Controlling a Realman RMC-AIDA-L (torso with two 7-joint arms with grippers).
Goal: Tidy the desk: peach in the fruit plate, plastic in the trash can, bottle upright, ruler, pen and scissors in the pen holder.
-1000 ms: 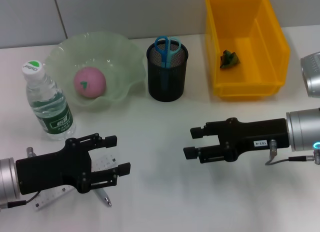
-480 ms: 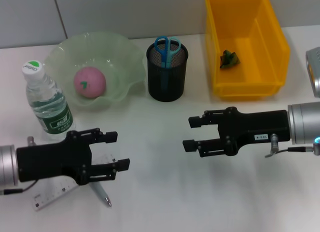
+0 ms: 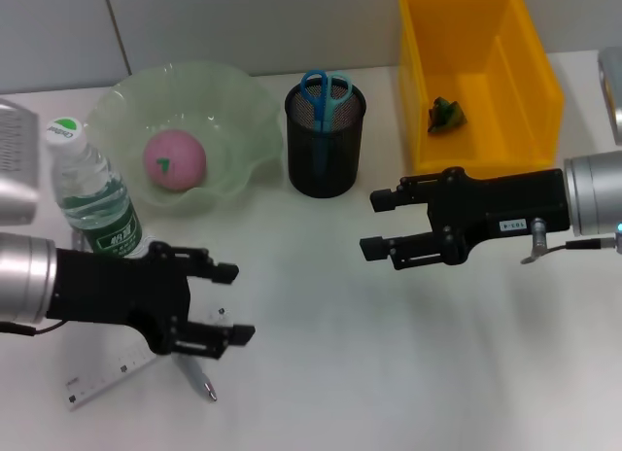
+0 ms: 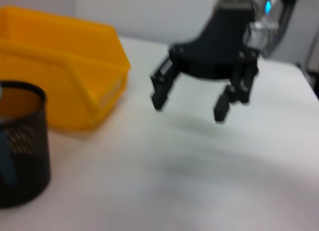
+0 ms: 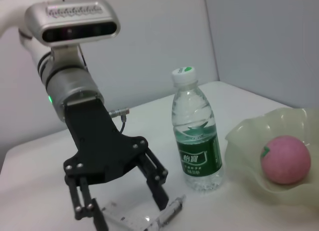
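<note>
— Where's my left gripper (image 3: 229,300)?

— Tilted down over the ruler (image 3: 97,378) and pen (image 3: 197,378), fingers spread, grasping nothing.

— And the right gripper (image 3: 375,224)?

— I see it level above the table (image 3: 389,373), jaws apart, empty, near the pen holder (image 3: 324,145).

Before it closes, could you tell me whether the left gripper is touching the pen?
Apart: in the right wrist view the open left gripper hangs over the pen, fingertips short of it.

White tabletop (image 3: 389,373), grey wall (image 3: 243,23).
</note>
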